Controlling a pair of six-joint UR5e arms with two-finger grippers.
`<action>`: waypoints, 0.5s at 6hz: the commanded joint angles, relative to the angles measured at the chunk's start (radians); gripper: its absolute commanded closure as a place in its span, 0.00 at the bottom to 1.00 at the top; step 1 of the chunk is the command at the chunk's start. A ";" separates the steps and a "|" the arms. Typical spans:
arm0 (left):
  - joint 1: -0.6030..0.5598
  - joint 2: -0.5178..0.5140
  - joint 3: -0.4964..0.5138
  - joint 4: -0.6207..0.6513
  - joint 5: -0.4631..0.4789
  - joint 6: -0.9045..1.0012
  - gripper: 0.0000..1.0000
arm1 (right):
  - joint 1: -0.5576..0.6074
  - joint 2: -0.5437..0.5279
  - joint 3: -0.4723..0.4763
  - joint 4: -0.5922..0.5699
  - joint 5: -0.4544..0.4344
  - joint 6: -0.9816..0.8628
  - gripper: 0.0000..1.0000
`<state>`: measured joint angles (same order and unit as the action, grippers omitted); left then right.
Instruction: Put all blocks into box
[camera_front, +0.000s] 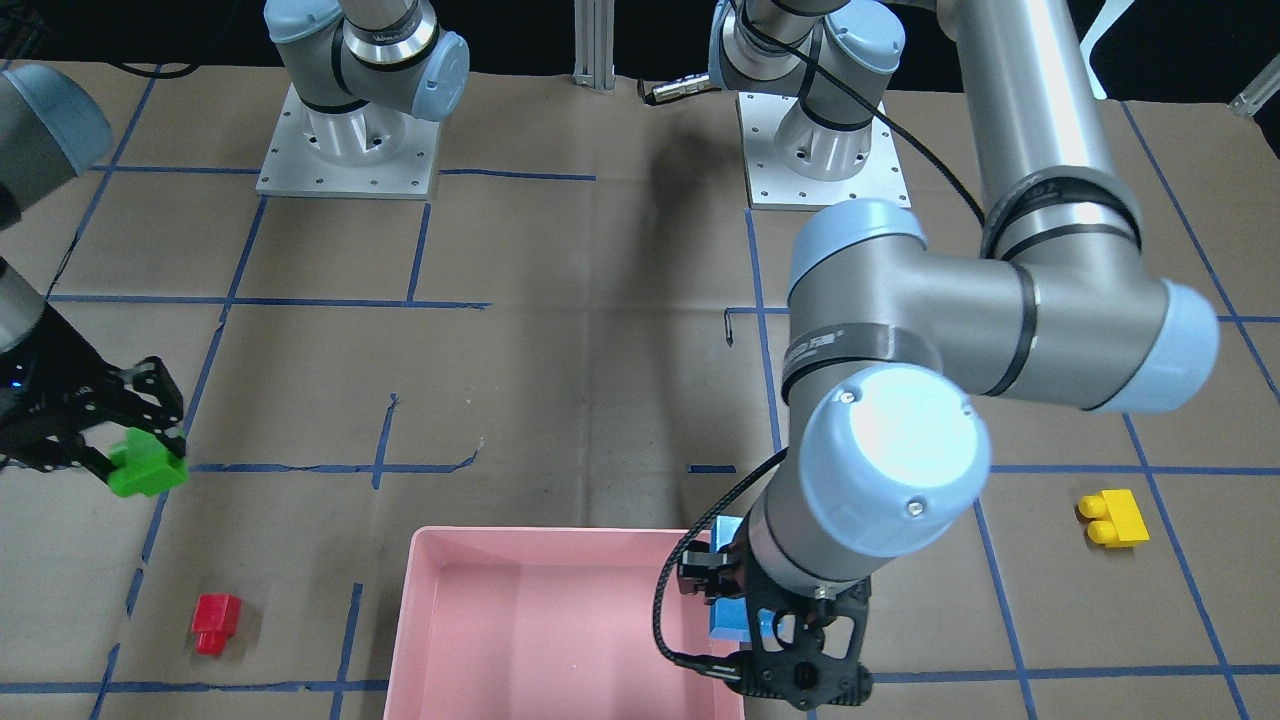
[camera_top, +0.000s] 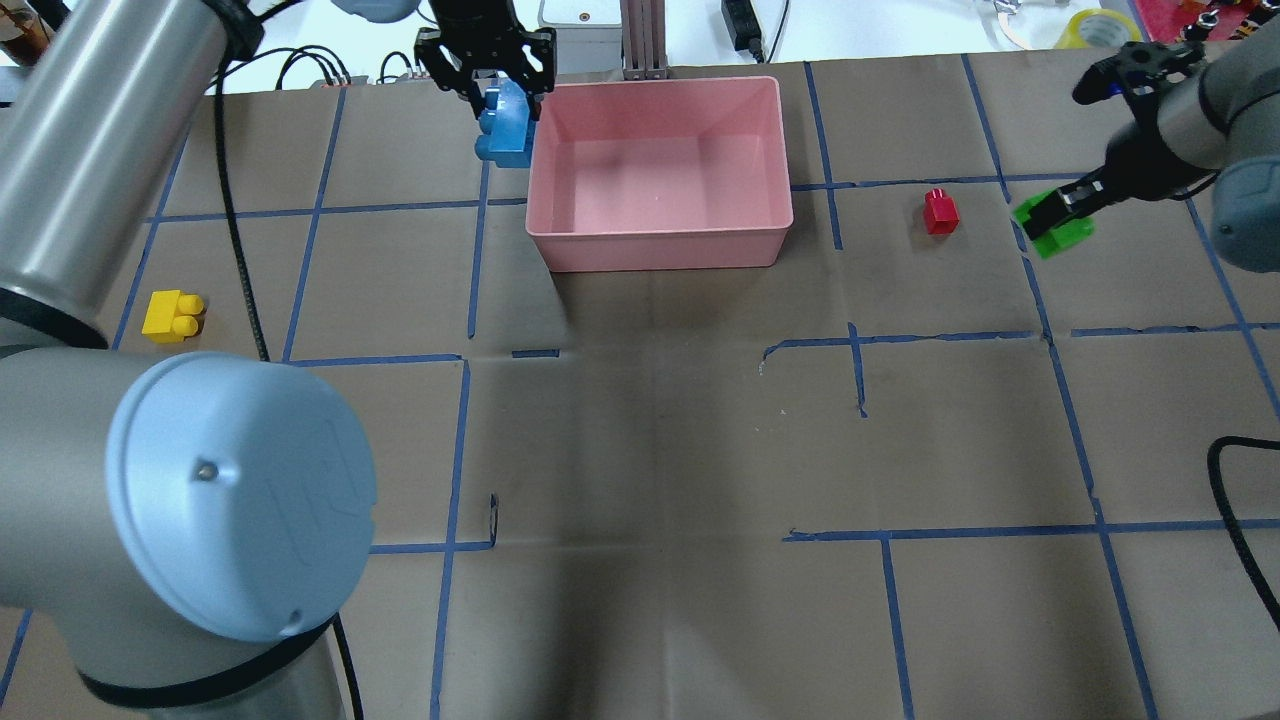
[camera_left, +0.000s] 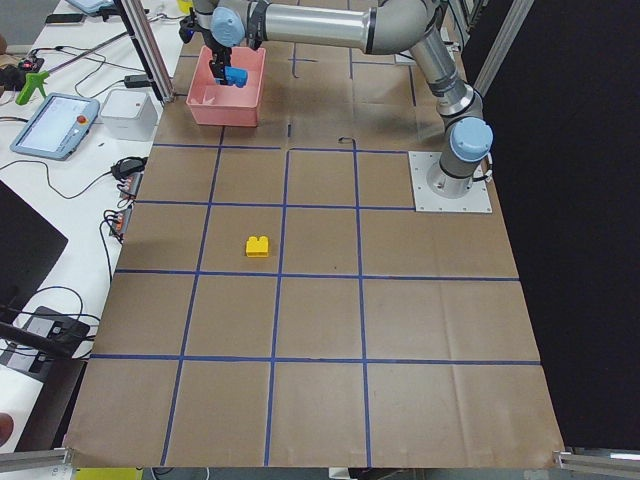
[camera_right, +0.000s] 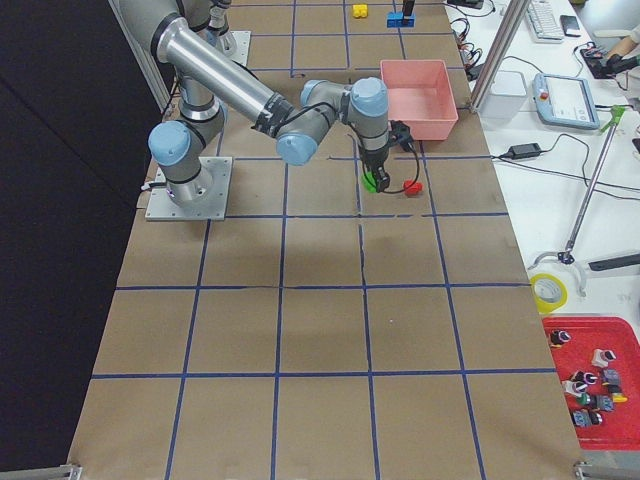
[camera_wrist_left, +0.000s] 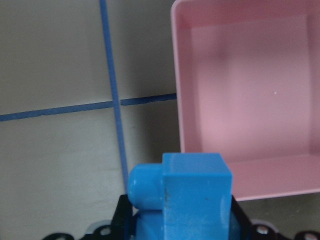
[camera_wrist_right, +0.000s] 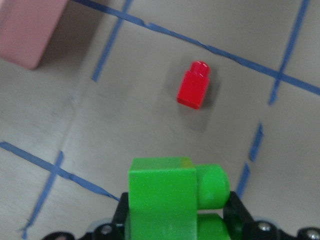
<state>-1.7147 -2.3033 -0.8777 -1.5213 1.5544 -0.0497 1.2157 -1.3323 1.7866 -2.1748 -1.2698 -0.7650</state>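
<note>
Left hand (camera_top: 507, 98) holds blue block (camera_top: 507, 132) beside box (camera_top: 660, 248); right hand (camera_top: 1052, 212), green block (camera_top: 1064, 236).

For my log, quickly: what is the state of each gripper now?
Left gripper: closed on the light-blue block.
Right gripper: closed on the green block.

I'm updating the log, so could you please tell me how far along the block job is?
Done: nothing; the pink box is empty. In hand: the left gripper holds the blue block by the box's edge, and the right gripper holds the green block. Left: the red block and yellow block lie on the table.
</note>
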 joint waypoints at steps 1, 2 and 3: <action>-0.039 -0.085 0.006 0.079 0.003 -0.056 0.95 | 0.140 0.080 -0.106 -0.011 0.144 0.181 0.94; -0.054 -0.111 0.005 0.114 0.006 -0.076 0.93 | 0.230 0.134 -0.190 -0.016 0.144 0.237 0.94; -0.065 -0.114 0.003 0.146 0.012 -0.085 0.61 | 0.305 0.193 -0.267 -0.020 0.147 0.248 0.94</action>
<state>-1.7674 -2.4062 -0.8729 -1.4070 1.5613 -0.1226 1.4443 -1.1940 1.5952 -2.1908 -1.1284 -0.5473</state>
